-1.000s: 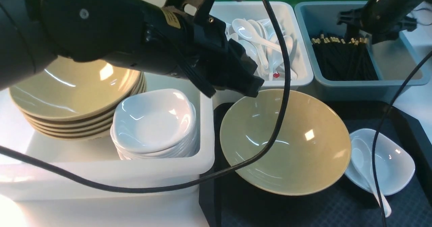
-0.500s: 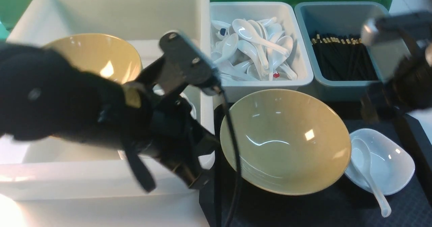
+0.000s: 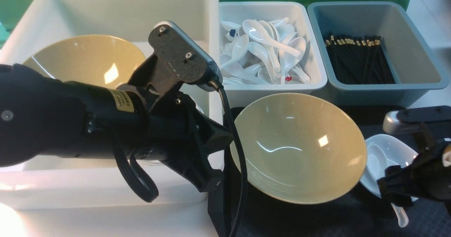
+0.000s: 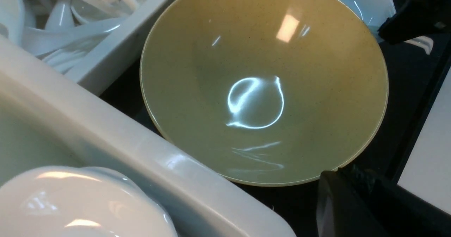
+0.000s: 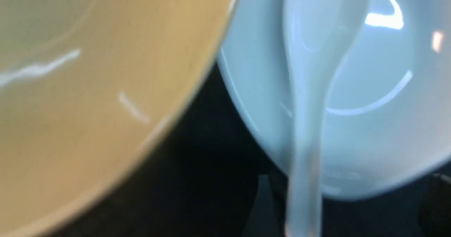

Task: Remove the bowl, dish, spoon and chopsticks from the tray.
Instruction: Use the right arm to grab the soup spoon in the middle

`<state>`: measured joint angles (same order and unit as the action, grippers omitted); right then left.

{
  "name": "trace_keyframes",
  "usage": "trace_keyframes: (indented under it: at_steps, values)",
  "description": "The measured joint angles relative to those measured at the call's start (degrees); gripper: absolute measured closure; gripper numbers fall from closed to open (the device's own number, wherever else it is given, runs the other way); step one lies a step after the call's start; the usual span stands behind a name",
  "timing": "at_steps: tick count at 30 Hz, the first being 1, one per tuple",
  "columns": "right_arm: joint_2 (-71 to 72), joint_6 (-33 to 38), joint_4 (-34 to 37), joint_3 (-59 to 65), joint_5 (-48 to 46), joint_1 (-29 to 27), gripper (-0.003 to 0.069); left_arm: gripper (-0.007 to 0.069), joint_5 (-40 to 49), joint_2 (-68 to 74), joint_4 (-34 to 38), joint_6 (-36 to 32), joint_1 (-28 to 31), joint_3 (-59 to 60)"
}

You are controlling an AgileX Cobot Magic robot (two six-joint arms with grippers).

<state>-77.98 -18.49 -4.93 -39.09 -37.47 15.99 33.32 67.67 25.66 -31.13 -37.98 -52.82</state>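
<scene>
The tan bowl (image 3: 299, 149) (image 4: 264, 82) sits on the black tray (image 3: 317, 219), empty. My left gripper (image 3: 211, 184) (image 4: 338, 187) is shut, its tips at the bowl's near-left rim, with nothing seen between them. Right of the bowl is the white dish (image 3: 401, 149) (image 5: 370, 124), with the spoon (image 3: 377, 161) (image 5: 310, 89) lying in it, handle over the rim. My right gripper (image 3: 394, 187) (image 5: 348, 198) hangs open low over the dish's near edge, the spoon handle close to one finger. No chopsticks show on the tray.
The large white tub (image 3: 105, 194) left of the tray holds stacked tan bowls (image 3: 84, 59) and white dishes (image 4: 81, 201). Behind the tray are a white tub of spoons (image 3: 267, 54) and a grey-blue tub of black chopsticks (image 3: 359, 61). My left arm's cable (image 3: 241, 166) hangs by the bowl.
My left arm dropped from above the white tub to the bowl's left rim. My right arm left the chopstick tub and came down over the dish and spoon.
</scene>
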Motion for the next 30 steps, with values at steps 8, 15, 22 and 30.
trace_keyframes:
  at_steps: [8,15,22,30]
  values:
    - [-12.33,-2.06,-0.29,-9.03,1.00,0.00,0.0099,0.0640,1.99,0.00,2.21,-0.14,0.00,0.00]
    - [-16.97,-2.48,-1.51,-12.53,-2.20,0.00,0.0099,0.0640,5.34,0.00,2.21,-0.14,0.00,0.00]
    - [-17.32,1.07,-1.68,-12.52,-6.74,-1.98,0.0130,0.0640,5.62,0.00,2.21,-0.20,0.00,0.00]
    - [-17.43,5.31,-1.63,-12.52,-9.24,-3.77,0.0291,0.0640,3.69,0.00,2.02,-1.38,0.00,0.00]
